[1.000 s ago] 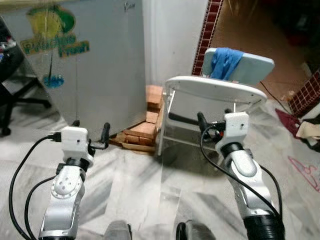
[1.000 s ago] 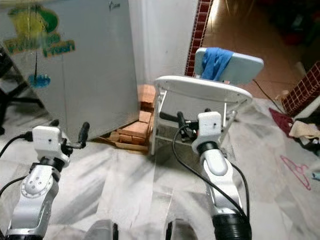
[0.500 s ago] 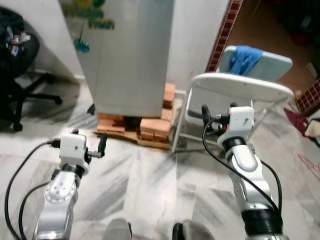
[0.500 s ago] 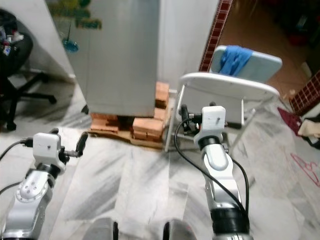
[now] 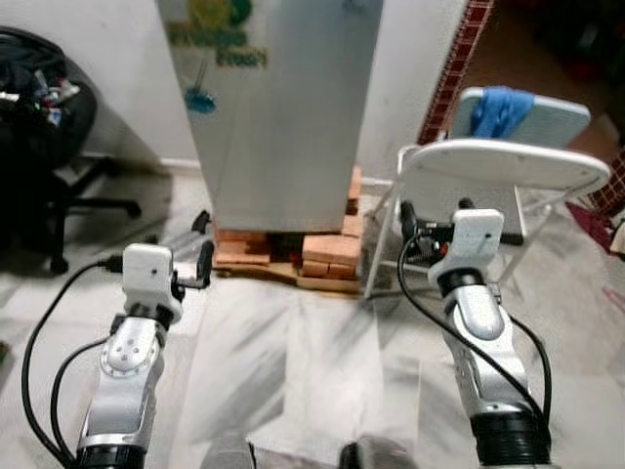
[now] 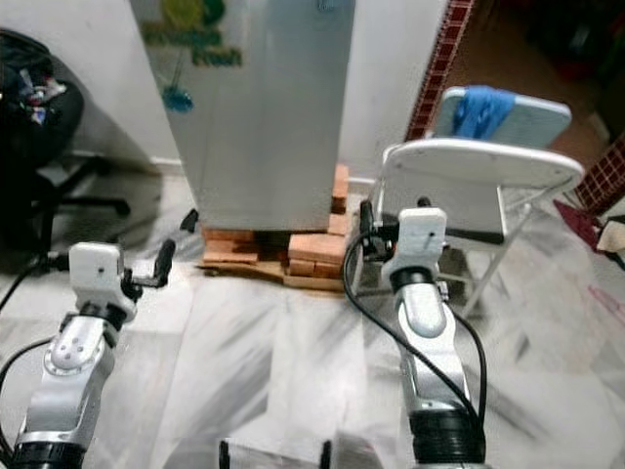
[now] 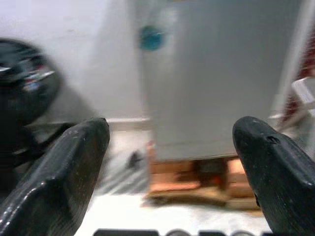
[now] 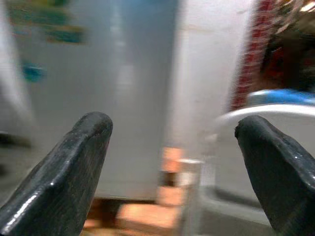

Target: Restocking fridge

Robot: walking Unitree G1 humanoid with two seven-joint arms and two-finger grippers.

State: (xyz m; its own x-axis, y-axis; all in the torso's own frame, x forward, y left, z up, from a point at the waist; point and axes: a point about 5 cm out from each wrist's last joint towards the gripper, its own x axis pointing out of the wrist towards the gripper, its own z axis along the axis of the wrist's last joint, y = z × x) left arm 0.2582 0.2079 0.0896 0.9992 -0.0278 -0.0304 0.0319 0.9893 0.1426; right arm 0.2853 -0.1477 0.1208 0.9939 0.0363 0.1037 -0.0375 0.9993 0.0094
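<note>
Left wrist view had the left gripper with fingers spread apart, holding nothing, aimed at the fridge. Right gripper same: fingers wide apart, empty, fridge ahead, picture blurred. In the eye views both grippers hung above the marble floor, short of the fridge. Fridge door was closed, grey, standing on a stack of bricks over a wood board; its top was cut off by the frame. Door sticker green and yellow with a blue spot below; the writing was too blurred to read. White folding chair stood just right of the fridge, blue cloth draped on its back. Black office chair at far left, with items on it hard to make out.
</note>
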